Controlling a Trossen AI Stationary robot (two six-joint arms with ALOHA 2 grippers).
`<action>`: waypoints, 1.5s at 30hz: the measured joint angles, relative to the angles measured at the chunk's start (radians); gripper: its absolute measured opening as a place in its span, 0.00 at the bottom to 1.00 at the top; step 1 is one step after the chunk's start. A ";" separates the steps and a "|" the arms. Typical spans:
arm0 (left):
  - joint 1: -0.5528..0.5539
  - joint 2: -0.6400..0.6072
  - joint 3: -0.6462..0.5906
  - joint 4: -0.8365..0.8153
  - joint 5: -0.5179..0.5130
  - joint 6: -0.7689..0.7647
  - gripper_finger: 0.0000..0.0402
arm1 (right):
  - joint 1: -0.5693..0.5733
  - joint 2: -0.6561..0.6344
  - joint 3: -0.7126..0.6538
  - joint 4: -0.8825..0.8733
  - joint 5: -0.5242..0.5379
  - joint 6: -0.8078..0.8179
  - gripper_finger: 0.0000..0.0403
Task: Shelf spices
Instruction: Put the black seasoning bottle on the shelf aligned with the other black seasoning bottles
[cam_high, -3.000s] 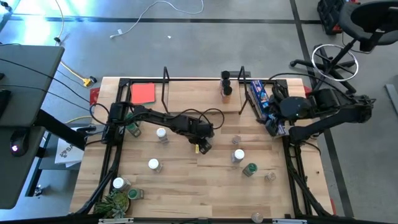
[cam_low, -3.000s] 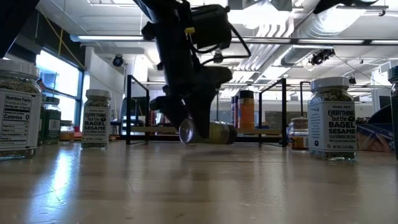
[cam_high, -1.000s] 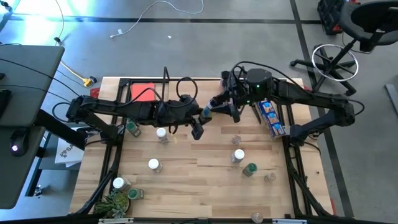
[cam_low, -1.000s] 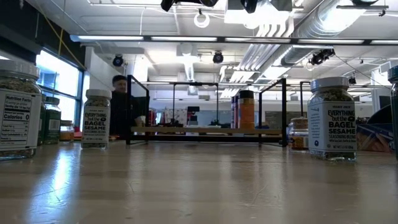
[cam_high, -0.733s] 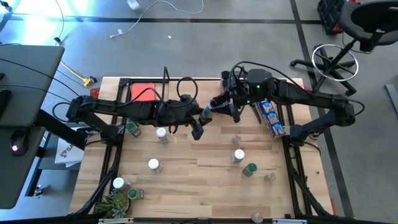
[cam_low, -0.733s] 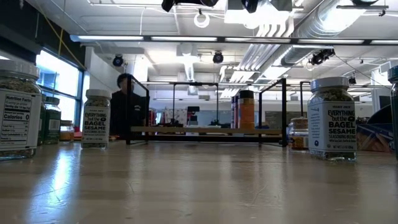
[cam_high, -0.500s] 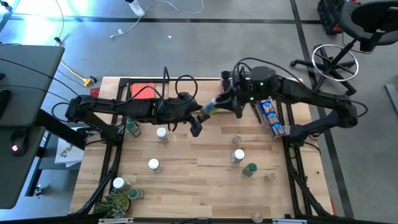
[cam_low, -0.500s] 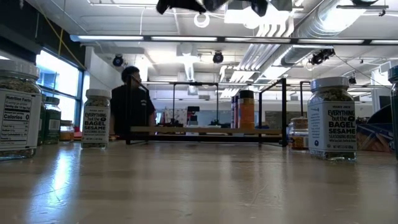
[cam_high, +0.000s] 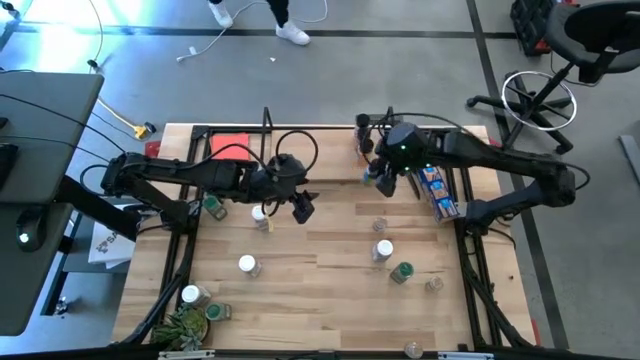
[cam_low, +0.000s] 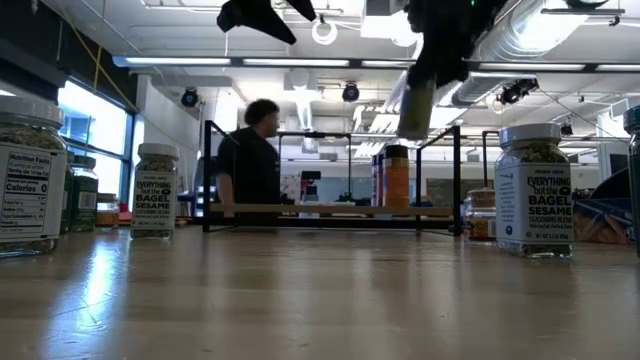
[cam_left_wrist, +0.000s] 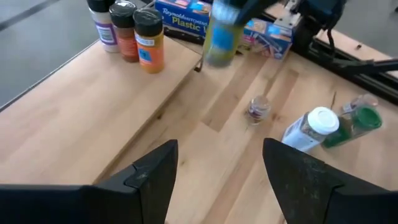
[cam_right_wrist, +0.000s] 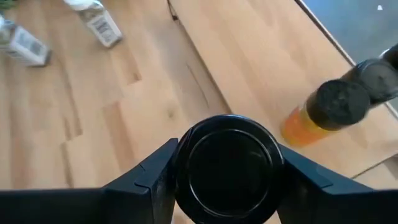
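Observation:
My right gripper (cam_high: 385, 178) is shut on a small spice jar with a black lid (cam_right_wrist: 227, 168) and holds it in the air over the right part of the shelf (cam_high: 300, 152), a light-wood board with black wire ends. The jar (cam_low: 415, 105) hangs upright below the gripper. Three jars (cam_high: 364, 135) stand on the shelf's right end; one is orange with a black lid (cam_right_wrist: 323, 112). My left gripper (cam_high: 300, 205) hovers open over the table's middle, left of the jar, touching nothing. My right gripper pinches the jar by its upper end, a finger (cam_right_wrist: 149, 180) on each side just below the black lid (cam_right_wrist: 227, 134). The fingers come from above, pointing down. The jar (cam_left_wrist: 221, 34) hangs upright below them, lifted clear of shelf and table.
Several spice jars stand on the table: white-lidded ones (cam_high: 260, 215), (cam_high: 246, 264), (cam_high: 383, 250), a green-lidded one (cam_high: 402, 272). A blue packet (cam_high: 430, 180) lies right of the shelf, a red card (cam_high: 230, 150) at its left, a plant (cam_high: 185, 325) at the near left corner. A person (cam_low: 250, 160) walks behind the table.
My right gripper has carried the jar from beside the left gripper toward the table's right and far edge, over the shelf's right part, and has turned it from lying slanted to upright. My left gripper has drawn back a little toward the left.

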 joint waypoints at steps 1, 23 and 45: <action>0.000 0.000 0.000 0.002 0.000 -0.002 0.58 | -0.014 0.004 -0.027 0.031 -0.001 -0.001 0.48; -0.009 0.000 0.001 0.007 0.012 -0.048 0.58 | -0.109 0.209 -0.117 0.154 0.116 0.048 0.54; -0.008 0.001 0.001 0.006 0.015 -0.048 0.58 | -0.109 0.209 -0.117 0.235 0.141 0.055 0.58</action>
